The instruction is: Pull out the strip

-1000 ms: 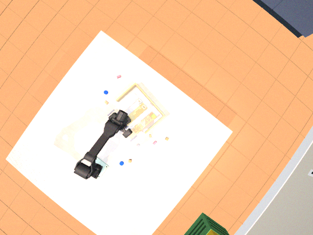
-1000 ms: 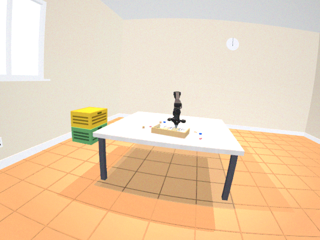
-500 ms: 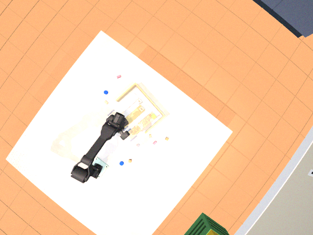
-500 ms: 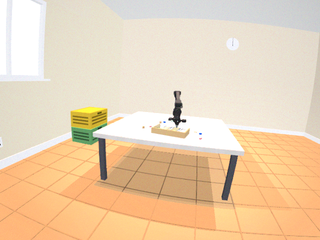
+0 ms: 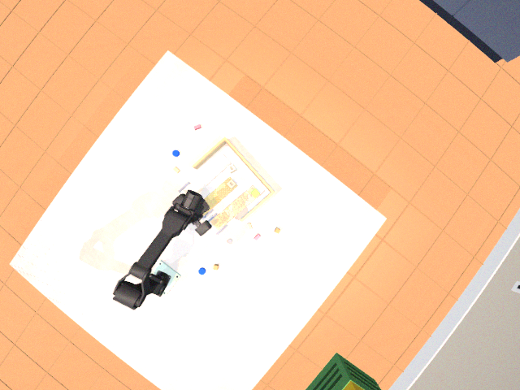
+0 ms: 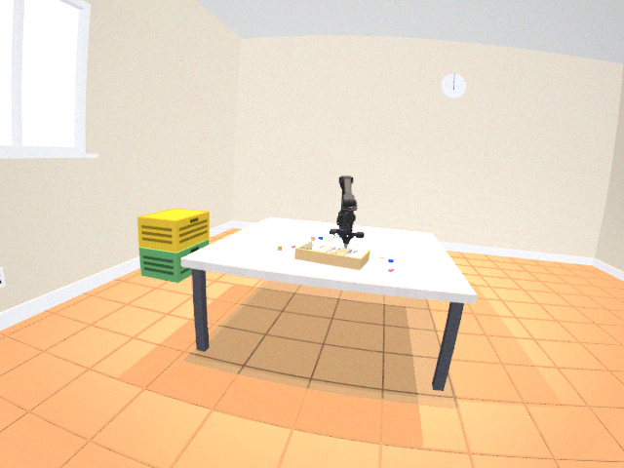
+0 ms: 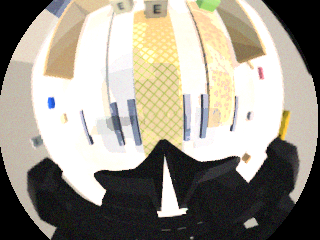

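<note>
A pale cube lettered E (image 5: 231, 183) (image 7: 156, 11) rests on the far part of the yellow cross-hatched strip (image 5: 221, 195) (image 7: 159, 80). Another pale cube lettered E (image 5: 231, 167) (image 7: 121, 5) rests on the whitish strip left of it in the wrist view. A green cube (image 5: 255, 192) (image 7: 208, 4), with no letter visible, rests on the orange speckled strip (image 7: 218, 65). My gripper (image 6: 345, 246) (image 7: 163, 142) is shut on the near end of the cross-hatched strip.
The wooden tray (image 5: 210, 153) (image 6: 330, 257) (image 7: 245, 35) has walls at the far end and both sides. Several slate-coloured bars, one of them a thin bar (image 7: 187, 117), stand beside the strips' near ends. Blue discs (image 5: 175, 153) (image 5: 201, 270) and small pink and tan blocks lie around the tray.
</note>
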`<control>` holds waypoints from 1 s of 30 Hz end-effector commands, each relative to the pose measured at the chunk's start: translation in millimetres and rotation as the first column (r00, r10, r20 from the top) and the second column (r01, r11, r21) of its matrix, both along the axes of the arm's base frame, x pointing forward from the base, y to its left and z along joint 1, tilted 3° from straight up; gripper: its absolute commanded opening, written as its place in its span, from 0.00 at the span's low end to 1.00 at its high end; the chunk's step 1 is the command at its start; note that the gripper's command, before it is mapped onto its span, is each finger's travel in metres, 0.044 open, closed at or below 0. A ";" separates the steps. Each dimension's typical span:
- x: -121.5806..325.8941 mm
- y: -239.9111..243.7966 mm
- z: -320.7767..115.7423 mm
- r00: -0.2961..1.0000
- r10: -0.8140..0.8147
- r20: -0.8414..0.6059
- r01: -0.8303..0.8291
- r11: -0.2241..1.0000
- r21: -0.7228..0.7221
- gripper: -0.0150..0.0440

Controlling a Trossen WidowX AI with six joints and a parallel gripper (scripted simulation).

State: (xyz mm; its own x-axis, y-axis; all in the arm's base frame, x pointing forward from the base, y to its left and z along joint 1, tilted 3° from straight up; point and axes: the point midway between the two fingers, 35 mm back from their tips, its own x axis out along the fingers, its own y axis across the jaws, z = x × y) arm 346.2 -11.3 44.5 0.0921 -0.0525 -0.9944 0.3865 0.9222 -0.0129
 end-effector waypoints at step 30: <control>-52.9 19.9 -10.4 1.000 -0.003 -0.030 0.004 1.000 0.005 0.25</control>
